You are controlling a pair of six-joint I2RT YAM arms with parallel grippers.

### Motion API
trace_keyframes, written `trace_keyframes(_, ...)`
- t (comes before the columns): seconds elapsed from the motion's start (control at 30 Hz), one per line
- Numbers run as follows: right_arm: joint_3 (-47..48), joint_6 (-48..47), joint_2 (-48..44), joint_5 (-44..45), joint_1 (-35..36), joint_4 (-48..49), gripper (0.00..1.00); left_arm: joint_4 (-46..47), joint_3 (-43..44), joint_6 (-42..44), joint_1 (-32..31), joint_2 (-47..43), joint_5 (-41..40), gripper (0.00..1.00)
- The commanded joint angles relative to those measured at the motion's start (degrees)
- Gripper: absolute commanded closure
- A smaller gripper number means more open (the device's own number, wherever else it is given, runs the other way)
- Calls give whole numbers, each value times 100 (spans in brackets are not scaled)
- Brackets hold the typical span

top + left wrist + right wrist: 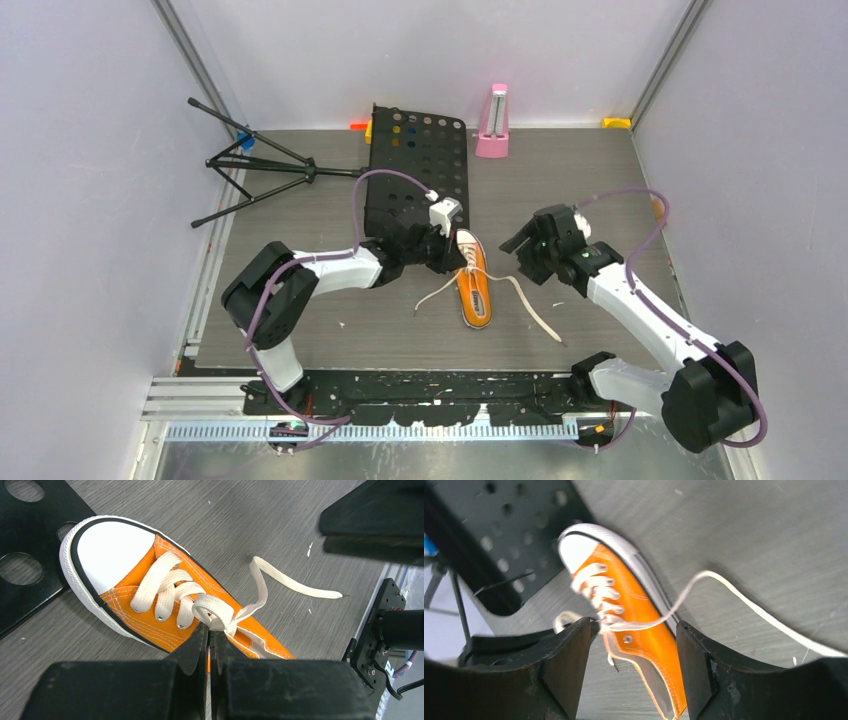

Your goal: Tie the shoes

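Observation:
The orange shoe (474,287) lies mid-table, its white toe cap (116,547) pointing away from the arm bases. My left gripper (210,628) is shut, its tips pinching the base of a small white lace loop (214,611) over the top eyelets. From that loop a free lace end (295,584) trails across the table. My right gripper (634,647) hovers just right of the shoe (644,630), open wide with nothing between its fingers (570,655). A long lace (744,597) runs from the shoe to the right, lying loose.
A black perforated plate (425,160) lies right behind the shoe's toe. A spread black tripod (262,172) rests at the back left, and a pink metronome (493,128) stands at the back wall. Pale walls close in both sides.

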Motion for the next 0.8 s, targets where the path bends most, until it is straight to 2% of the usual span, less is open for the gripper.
trace_keyframes(0.0, -559, 2003, 97, 235, 11, -59, 34, 376, -66, 84, -17, -202, -26, 100)
trace_keyframes(0.27, -1008, 3033, 750, -352, 63, 1043, 36, 394, -172, 60, -18, -324, -15, 100)
trace_keyframes(0.4, -1059, 3193, 1080, -339, 64, 1304, 43, 395, -244, 61, -18, -379, -32, 100)
trace_keyframes(0.47, -1084, 3213, 1166, -311, 65, 1417, 56, 376, -273, 82, -18, -406, -52, 100)
trace_keyframes(0.5, -1095, 3205, 1181, -256, 63, 1433, 69, 344, -276, 87, -19, -409, -67, 100)
trace_keyframes(0.53, -1097, 3150, 1181, -199, 64, 1445, 88, 284, -264, 100, -22, -422, -74, 100)
trace_keyframes(0.57, -1085, 3077, 1171, -138, 52, 1411, 98, 203, -242, 104, -18, -419, -101, 100)
trace_keyframes(0.77, -1012, 2034, 841, 272, -593, 879, 100, -620, -153, 97, -18, -529, -590, 100)
